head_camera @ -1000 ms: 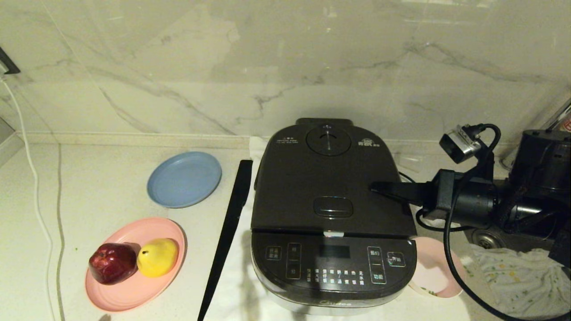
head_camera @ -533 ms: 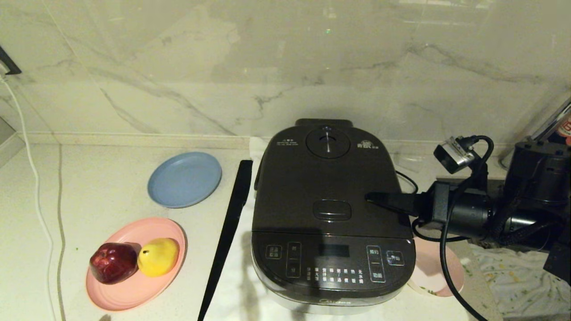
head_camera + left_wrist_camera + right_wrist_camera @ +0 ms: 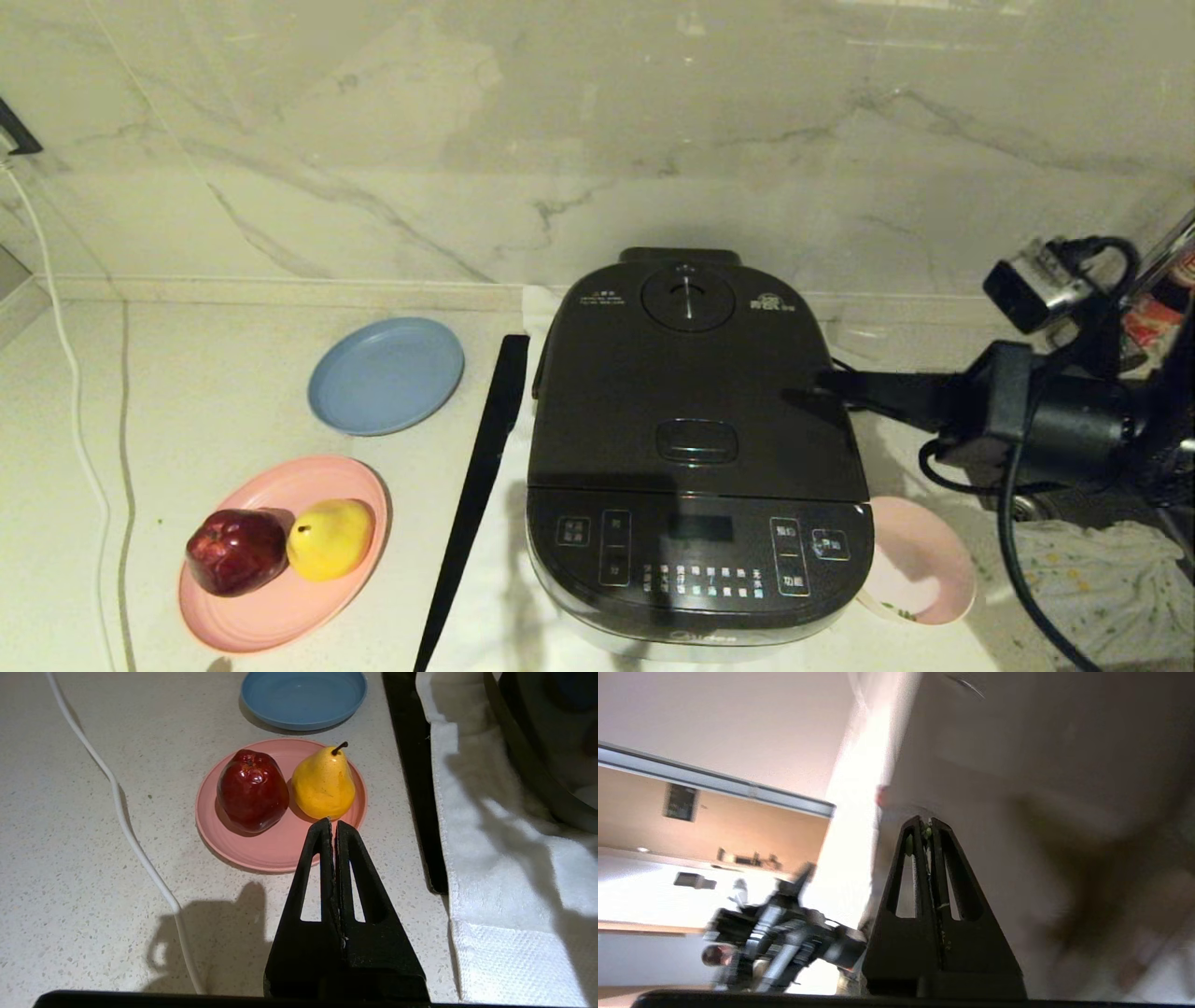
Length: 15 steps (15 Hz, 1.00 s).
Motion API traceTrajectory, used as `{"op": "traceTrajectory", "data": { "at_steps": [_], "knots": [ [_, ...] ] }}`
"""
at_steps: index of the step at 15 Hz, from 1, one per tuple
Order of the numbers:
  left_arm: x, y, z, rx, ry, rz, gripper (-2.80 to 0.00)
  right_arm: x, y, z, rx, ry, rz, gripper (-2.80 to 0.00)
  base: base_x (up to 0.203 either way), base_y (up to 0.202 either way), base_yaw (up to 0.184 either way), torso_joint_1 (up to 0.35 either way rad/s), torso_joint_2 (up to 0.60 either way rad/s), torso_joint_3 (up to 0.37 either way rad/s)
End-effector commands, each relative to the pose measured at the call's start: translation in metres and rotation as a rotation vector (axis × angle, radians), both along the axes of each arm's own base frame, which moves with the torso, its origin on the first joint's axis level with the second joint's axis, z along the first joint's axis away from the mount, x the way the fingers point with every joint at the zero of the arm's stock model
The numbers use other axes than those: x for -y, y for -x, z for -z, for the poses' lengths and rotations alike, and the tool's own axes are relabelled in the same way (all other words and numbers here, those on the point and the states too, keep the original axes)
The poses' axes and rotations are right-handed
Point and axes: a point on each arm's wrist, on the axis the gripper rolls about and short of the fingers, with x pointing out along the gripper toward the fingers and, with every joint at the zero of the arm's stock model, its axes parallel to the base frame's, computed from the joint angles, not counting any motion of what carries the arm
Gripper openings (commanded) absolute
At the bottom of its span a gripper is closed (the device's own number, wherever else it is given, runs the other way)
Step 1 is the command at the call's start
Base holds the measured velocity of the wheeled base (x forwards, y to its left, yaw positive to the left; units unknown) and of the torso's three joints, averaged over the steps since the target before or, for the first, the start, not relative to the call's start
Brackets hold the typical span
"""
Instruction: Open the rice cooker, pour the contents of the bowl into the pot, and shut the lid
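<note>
The pale speckled stone table (image 3: 215, 392) runs back to a veined marble wall (image 3: 467, 140). On it, standing on a white textured cloth (image 3: 509, 896), is the large dark grey squarish rice cooker (image 3: 695, 448) with rounded corners, its front panel of white-labelled buttons facing the robot. Its dark grey hinged lid (image 3: 686, 373) is down and flush with the body, with the round steam-vent knob (image 3: 688, 297) near the back and the rectangular release button (image 3: 696, 441) near the front edge. The pot is hidden under the lid.

The right arm reaches in from the right, and the right hand (image 3: 826, 383) has its black fingers clenched together with nothing between them, the tips over the lid's right edge. In the head view it cannot be told whether they touch the lid.

A long black flat strip (image 3: 481, 485) lies along the cooker's left side. Further left sits a flat round blue plate (image 3: 386, 375), and nearer the robot a flat round pink plate (image 3: 280, 560) carrying a dark red apple (image 3: 235, 551) and a yellow pear (image 3: 329, 539), side by side. The left hand (image 3: 332, 823) hangs over the table near the pink plate's edge, fingers pressed together and empty.

The small pale pink round bowl (image 3: 920, 574) stands on the table just beside the cooker's front right corner. A few green bits show at its near rim. A thin white cable (image 3: 70, 373) trails down the far left of the table.
</note>
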Motion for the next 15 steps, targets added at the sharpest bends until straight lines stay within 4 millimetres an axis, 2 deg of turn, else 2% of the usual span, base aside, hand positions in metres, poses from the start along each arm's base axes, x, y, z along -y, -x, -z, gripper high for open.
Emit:
{"op": "traceTrajectory", "data": {
  "at_steps": [1,3,6,8,9,12,15],
  "knots": [
    [0.0,0.0,0.001,-0.004,-0.001,0.0,-2.8,0.013,0.038,-0.044,0.056,-0.034,-0.003,-2.8,0.0,0.0,0.0,0.0,0.0,0.0],
    [0.0,0.0,0.001,-0.004,-0.001,0.0,-2.8,0.019,0.054,-0.062,-0.02,-0.007,0.001,-2.8,0.0,0.0,0.0,0.0,0.0,0.0],
    [0.0,0.0,0.001,-0.004,-0.001,0.0,-2.8,0.027,0.076,-0.078,-0.151,0.097,0.035,-2.8,0.0,0.0,0.0,0.0,0.0,0.0],
    [0.0,0.0,0.001,-0.004,-0.001,0.0,-2.8,0.026,0.084,-0.088,-0.202,0.221,0.175,-2.8,0.0,0.0,0.0,0.0,0.0,0.0],
    [0.0,0.0,0.001,-0.004,-0.001,0.0,-2.8,0.021,0.088,-0.088,-0.226,0.291,0.226,-2.8,0.0,0.0,0.0,0.0,0.0,0.0],
    [0.0,0.0,0.001,-0.004,-0.001,0.0,-2.8,0.005,0.102,-0.083,-0.245,0.41,0.207,-2.8,0.0,0.0,0.0,0.0,0.0,0.0],
    [0.0,0.0,0.001,-0.006,-0.001,0.0,-2.8,0.002,0.102,-0.061,-0.298,0.499,0.237,-2.8,0.0,0.0,0.0,0.0,0.0,0.0]
  ]
}}
